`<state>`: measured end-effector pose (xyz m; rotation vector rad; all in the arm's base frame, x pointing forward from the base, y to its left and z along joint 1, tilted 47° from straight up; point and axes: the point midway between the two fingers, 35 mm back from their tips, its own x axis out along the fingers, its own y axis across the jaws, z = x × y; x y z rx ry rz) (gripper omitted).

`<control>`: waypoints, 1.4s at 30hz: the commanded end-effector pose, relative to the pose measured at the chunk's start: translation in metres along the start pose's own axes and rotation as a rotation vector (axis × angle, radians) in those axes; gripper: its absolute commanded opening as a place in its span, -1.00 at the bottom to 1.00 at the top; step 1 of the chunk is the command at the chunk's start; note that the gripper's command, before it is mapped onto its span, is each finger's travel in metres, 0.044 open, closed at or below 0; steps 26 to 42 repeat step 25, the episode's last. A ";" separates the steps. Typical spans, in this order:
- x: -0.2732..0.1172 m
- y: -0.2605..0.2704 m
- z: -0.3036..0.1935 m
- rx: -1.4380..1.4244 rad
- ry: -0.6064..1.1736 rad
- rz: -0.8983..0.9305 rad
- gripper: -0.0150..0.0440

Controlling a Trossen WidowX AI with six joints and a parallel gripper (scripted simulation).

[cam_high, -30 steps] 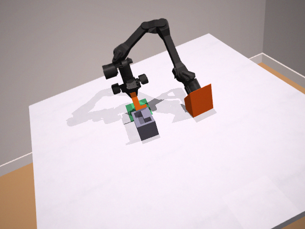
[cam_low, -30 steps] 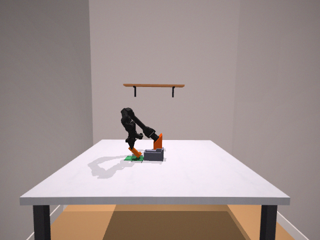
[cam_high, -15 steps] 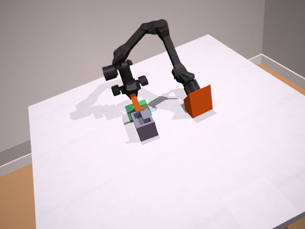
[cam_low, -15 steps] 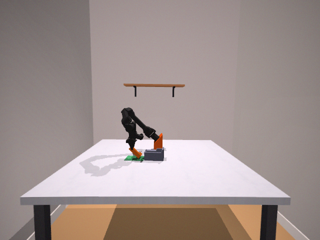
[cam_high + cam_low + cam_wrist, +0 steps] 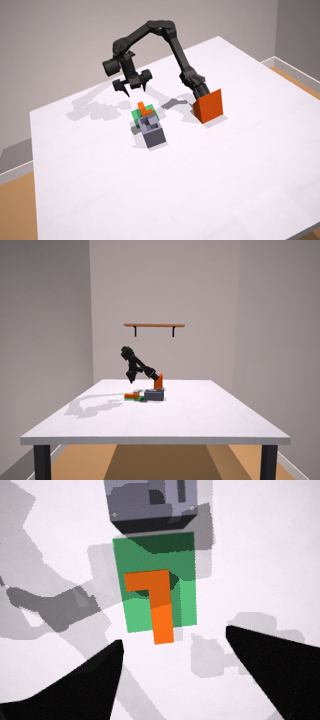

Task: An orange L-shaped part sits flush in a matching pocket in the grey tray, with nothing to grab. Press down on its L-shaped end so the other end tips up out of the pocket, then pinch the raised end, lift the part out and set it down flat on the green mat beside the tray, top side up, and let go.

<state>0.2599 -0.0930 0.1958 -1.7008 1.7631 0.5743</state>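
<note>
— Orange L-shaped part [image 5: 159, 602]: flat, blocky, bright orange, short foot turned to one side at the end nearest the tray, long leg pointing away from it. Half in shadow, half lit, in the wrist view.

— And lying where?

— Flat on the green mat [image 5: 185, 605], off the tray altogether. Foot and most of the leg on the green; tip of the long leg overhanging the mat's far edge onto the white table [image 5: 180, 180].

— Relative to the gripper?

— Below and apart. Gripper [image 5: 134, 91] raised above the table, fingers spread wide, nothing between them. From the wrist view, two dark fingertips low in the frame on either side, part lying between and beyond them, touching neither.

— Grey tray?

— Grey tray [image 5: 154, 138] just beside the mat, butted against its edge. L-shaped pocket [image 5: 150, 124] open and dark, nothing orange inside.

— Anything else around?

— Arm's base behind an orange block [image 5: 209, 106], well apart from the tray. Brown wall shelf [image 5: 154, 325] behind the table in the exterior view.
</note>
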 end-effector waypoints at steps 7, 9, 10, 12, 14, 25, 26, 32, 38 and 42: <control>-0.024 0.001 -0.001 0.000 0.004 -0.010 0.86; -0.024 0.001 -0.001 0.000 0.004 -0.010 0.86; -0.024 0.001 -0.001 0.000 0.004 -0.010 0.86; -0.024 0.001 -0.001 0.000 0.004 -0.010 0.86; -0.024 0.001 -0.001 0.000 0.004 -0.010 0.86; -0.024 0.001 -0.001 0.000 0.004 -0.010 0.86; -0.024 0.001 -0.001 0.000 0.004 -0.010 0.86; -0.024 0.001 -0.001 0.000 0.004 -0.010 0.86; -0.024 0.001 -0.001 0.000 0.004 -0.010 0.86; -0.024 0.001 -0.001 0.000 0.004 -0.010 0.86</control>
